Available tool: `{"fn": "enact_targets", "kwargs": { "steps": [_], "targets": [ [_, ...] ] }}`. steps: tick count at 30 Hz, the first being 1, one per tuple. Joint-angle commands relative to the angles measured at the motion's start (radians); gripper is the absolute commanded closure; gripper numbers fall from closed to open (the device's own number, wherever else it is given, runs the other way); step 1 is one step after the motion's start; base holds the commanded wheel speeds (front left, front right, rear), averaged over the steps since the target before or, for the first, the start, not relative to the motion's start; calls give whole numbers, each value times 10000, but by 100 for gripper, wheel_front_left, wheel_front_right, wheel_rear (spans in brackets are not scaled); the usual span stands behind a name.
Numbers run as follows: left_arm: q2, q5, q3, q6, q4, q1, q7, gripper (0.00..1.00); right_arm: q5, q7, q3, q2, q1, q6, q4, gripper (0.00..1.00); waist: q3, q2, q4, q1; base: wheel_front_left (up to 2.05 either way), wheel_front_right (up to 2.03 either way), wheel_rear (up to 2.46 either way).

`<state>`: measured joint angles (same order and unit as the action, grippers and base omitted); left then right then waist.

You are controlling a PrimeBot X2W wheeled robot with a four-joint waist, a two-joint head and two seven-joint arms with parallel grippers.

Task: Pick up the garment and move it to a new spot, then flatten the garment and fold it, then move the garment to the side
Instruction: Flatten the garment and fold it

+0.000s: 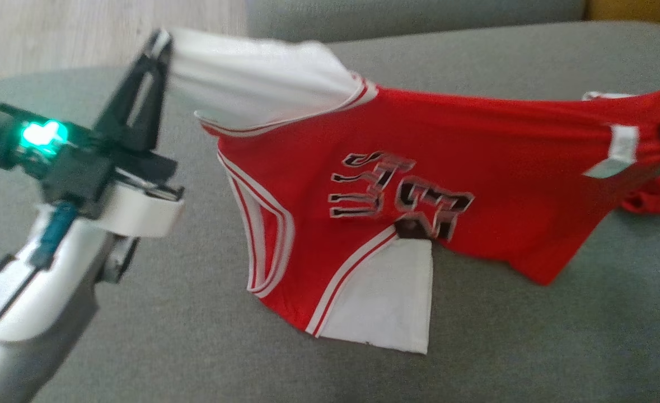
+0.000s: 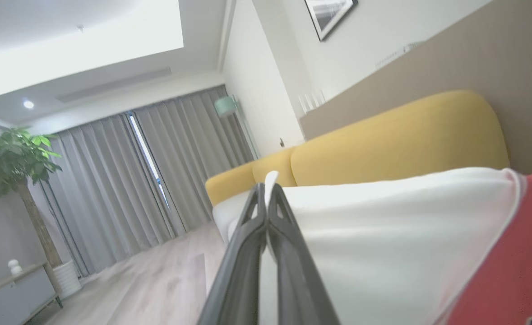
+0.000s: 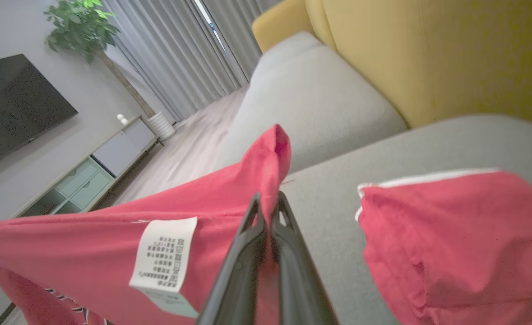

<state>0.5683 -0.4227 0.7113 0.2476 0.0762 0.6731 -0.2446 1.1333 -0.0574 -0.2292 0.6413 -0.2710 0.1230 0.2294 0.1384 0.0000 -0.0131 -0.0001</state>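
The red jersey (image 1: 475, 145) is held stretched above the grey sofa seat (image 1: 167, 336), with its lower white sleeve apparently brushing the cushion. The left tool (image 1: 159, 45) is pinched shut on the upper white sleeve (image 1: 251, 78); the right tool (image 3: 268, 203) is clamped tight on a fold of red hem. For a clean move, both ends should be carried level and evenly taut — no slack, no tugging. The hem grip and the care label (image 3: 164, 253) are made plain in the right wrist view — in the head view that tool is cropped at the edge.
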Motion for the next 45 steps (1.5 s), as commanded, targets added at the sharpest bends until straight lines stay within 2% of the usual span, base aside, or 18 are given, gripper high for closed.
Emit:
{"fn": "enact_targets", "kwargs": {
  "steps": [1, 6, 10, 15, 18, 22, 25, 26, 27, 30, 35, 39, 45],
  "targets": [
    [590, -117, -786, 140, -515, 723, -94, 100, 48, 9, 340, 693, 221, 77, -610, 100, -461, 0, -144, 1, 0, 0, 0],
    [1157, -234, -1401, 66, -1562, 1316, 51, 100, -24, -448, 1684, 1484, 697, 77, -2130, 100, -818, 0, -269, 1, 0, 0, 0],
    [1215, -145, -1370, -416, -1589, 2478, 558, 100, -419, -1116, 2191, 1477, 10, 77, -2587, 100, -720, 0, -344, 1, 0, 0, 0],
    [445, -370, -923, -1182, -419, 3873, 1238, 100, -716, -2335, 1788, 808, -1221, 77, -2195, 100, -182, 0, -223, 1, 0, 0, 0],
    [39, -450, -485, -1433, 15, 3830, 1393, 100, -1091, -2655, 1588, 212, -963, 77, -2158, 100, 261, 0, -96, 1, 0, 0, 0],
    [-131, -576, 105, -1576, 437, 2898, 1424, 100, -1788, -2430, 1223, -678, 382, 77, -2030, 100, 911, 0, 33, 1, 0, 0, 0],
    [-192, -653, 327, -1532, 737, 2238, 1184, 100, -2293, -1819, 846, -1450, 1094, 77, -1761, 100, 1300, 0, 35, 1, 0, 0, 0],
    [-204, -648, 370, -1501, 810, 2086, 1079, 100, -2508, -1498, 791, -1695, 1226, 77, -1623, 76, 1411, 0, 27, 1, 0, 0, 0],
    [-217, -626, 407, -1464, 871, 1968, 975, 100, -2774, -1153, 764, -1893, 1334, 77, -1486, 0, 1507, 0, 30, 1, 0, 0, 0],
    [-246, -573, 435, -1342, 1008, 1772, 706, 100, -3058, -457, 704, -2372, 1834, 77, -1427, 0, 1732, 0, 48, 1, 0, 0, 0],
    [-112, -584, 274, -1154, 1097, 1638, 477, 100, -2798, -209, 624, -2435, 2802, 77, -2078, 0, 1898, 0, -29, 1, 0, 0, 0],
    [12, -645, 140, -1024, 1133, 1496, 350, 100, -2155, -134, 677, -2523, 3503, 77, -2735, 0, 1972, 0, -130, 1, 0, 0, 0],
    [26, -703, 117, -942, 1142, 1330, 243, 100, -1693, -8, 763, -2699, 3388, 77, -2703, 0, 2074, 0, -134, 1, 0, 0, 0]
  ]
}}
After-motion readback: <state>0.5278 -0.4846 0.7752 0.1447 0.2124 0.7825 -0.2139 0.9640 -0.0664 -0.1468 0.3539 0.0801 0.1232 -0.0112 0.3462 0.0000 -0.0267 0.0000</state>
